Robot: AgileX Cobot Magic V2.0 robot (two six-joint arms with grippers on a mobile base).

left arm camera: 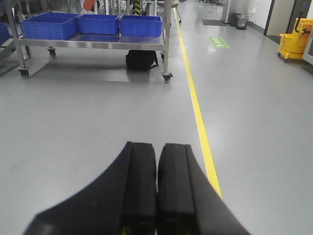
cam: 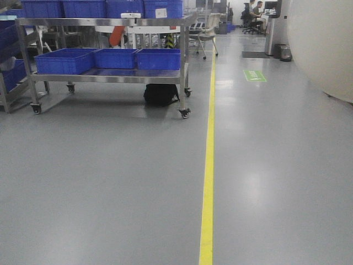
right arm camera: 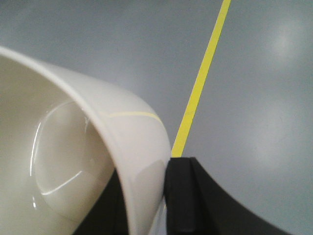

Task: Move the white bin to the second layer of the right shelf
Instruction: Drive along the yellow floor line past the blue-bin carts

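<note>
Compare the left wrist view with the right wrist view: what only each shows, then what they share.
Left wrist only: the shut black left gripper, a wheeled stainless steel rack holding blue plastic crates, a black bag beneath it, a yellow mop bucket. Right wrist only: the cream-white smooth plastic bin, its wall clamped in the right gripper. Both: the grey floor and its yellow painted line.

A glossy grey floor point(cam: 110, 193) reflects soft overhead light. A yellow line point(cam: 208, 165) runs along it into the distance. Left of the line stands a steel cart point(cam: 110, 78) on casters, holding blue crates point(cam: 116, 58), with a black bag point(cam: 160, 95) beneath. Farther off are a green floor sign point(cam: 254, 75), a chair point(cam: 207, 32) and a seated person point(cam: 257, 10). A yellow mop bucket point(left arm camera: 294, 43) stands far right.
</note>
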